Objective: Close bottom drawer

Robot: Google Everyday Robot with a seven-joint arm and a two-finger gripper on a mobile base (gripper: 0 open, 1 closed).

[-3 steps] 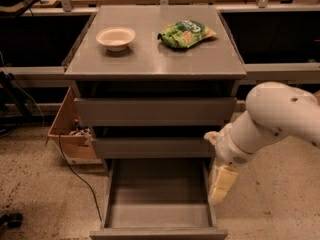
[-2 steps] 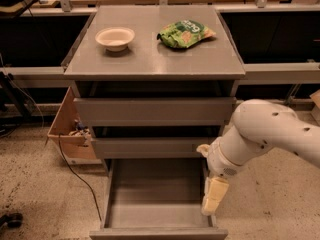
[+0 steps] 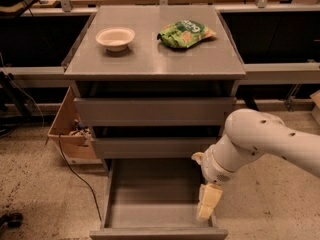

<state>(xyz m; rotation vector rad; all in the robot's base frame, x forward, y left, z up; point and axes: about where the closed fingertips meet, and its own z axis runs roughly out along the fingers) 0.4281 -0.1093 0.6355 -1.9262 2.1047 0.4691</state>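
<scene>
The bottom drawer (image 3: 150, 199) of the grey cabinet is pulled far out toward me, its shallow grey box showing nothing inside and its front edge (image 3: 157, 232) at the bottom of the view. My gripper (image 3: 207, 204) hangs from the white arm, pointing down over the drawer's right side near the front right corner. The two drawers above, the top one (image 3: 154, 111) and the middle one (image 3: 150, 147), are pushed in.
On the cabinet top (image 3: 150, 59) sit a white bowl (image 3: 115, 38) and a green snack bag (image 3: 185, 34). A wooden box (image 3: 67, 134) with a black cable stands on the floor at the left. Dark shelving runs behind the cabinet.
My arm has swung left and down, bringing the gripper from beside the drawer's right wall to over its front right corner. The drawer has not visibly moved.
</scene>
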